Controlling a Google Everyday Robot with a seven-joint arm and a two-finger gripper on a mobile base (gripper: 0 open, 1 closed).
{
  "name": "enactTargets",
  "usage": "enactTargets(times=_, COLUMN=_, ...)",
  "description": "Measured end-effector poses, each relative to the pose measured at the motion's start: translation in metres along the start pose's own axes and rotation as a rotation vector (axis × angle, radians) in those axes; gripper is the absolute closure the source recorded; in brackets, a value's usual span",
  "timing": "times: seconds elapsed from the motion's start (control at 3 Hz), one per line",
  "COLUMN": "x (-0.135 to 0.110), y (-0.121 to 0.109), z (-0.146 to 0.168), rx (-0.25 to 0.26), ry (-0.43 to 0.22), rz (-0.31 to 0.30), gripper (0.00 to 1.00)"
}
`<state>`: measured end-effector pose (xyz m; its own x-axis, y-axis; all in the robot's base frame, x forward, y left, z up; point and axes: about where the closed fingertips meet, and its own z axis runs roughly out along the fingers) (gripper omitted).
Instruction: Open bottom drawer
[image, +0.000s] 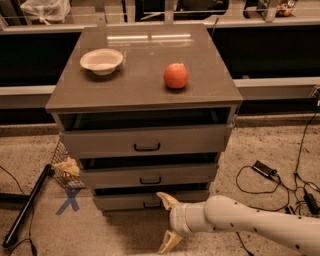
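The grey-brown cabinet's worktop (145, 70) is smooth and glossy, mirroring lights. The narrow grey-brown bottom drawer (125, 201) has a matt front. Just before it, over rough speckled floor (260, 145), hangs the smooth, cream, plastic-looking end effector (160, 223), fingers spread.

Bowl (101, 61), orange fruit (176, 76) apart on cabinet top (145, 92).

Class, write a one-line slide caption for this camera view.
Open gripper hovers before the bottom drawer of a three-drawer cabinet carrying a bowl and a round red fruit.
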<state>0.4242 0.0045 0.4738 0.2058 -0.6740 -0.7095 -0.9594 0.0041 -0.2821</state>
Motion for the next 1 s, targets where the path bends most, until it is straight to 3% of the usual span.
enactTargets(times=0.33, x=-0.001, y=0.001, z=0.001, rx=-0.006, ry=0.007, rz=0.002, gripper=0.0)
enactTargets(times=0.67, x=0.018, y=-0.008, z=0.015, rx=0.015, ry=0.021, rz=-0.054, gripper=0.0)
enactTargets(times=1.0, x=0.058, y=-0.027, z=0.037, rx=0.033, ry=0.081, rz=-0.095, gripper=0.0)
